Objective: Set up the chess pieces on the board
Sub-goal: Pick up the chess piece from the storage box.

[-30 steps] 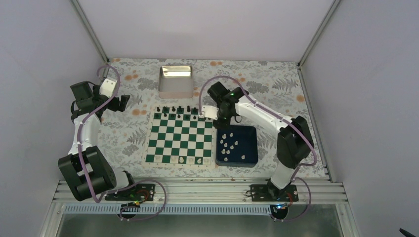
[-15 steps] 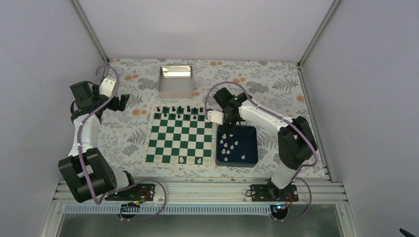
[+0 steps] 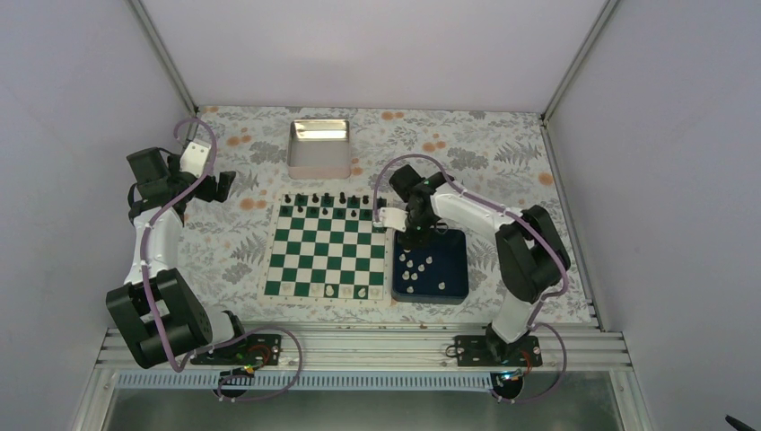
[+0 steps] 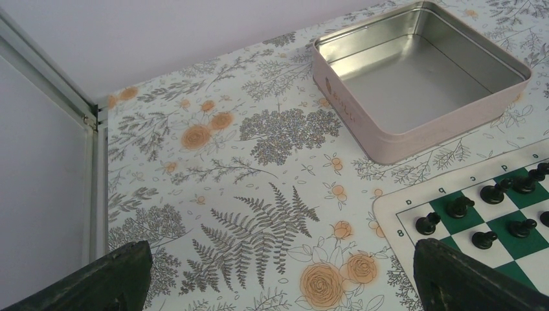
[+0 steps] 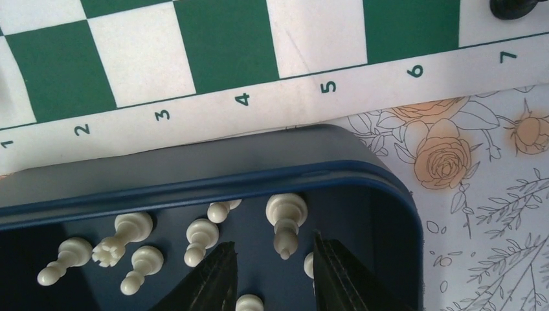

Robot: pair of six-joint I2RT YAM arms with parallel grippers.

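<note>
- Looking down from overhead, we see the right gripper (image 3: 411,237) hanging over the far left corner of the dark blue tray (image 3: 456,247), which sits just beside the right edge of the chessboard (image 3: 329,251).
- In its wrist view, the two fingers (image 5: 217,278) stand a narrow gap apart and pinch nothing.
- One white piece (image 5: 285,223) lies on the tray floor just ahead of the fingertips, its slim end pointing into the gap.
- We find more white chess pieces (image 5: 129,230) lying on their sides along the tray wall nearest the board's numbered border. Others are scattered over the tray floor in the overhead view.
- We make out at least two white pieces on the board's near row; whether they stand upright we cannot tell.
- Black chess pieces (image 3: 328,198) line the board's far edge.
- The left gripper (image 4: 280,259) is spread wide with nothing between its fingers. It hovers over the flowered tablecloth (image 4: 246,194) off the board's far left corner, well apart from the tray.
- We see a metal tin (image 4: 421,78) resting on the cloth just beyond the board's far edge.
</note>
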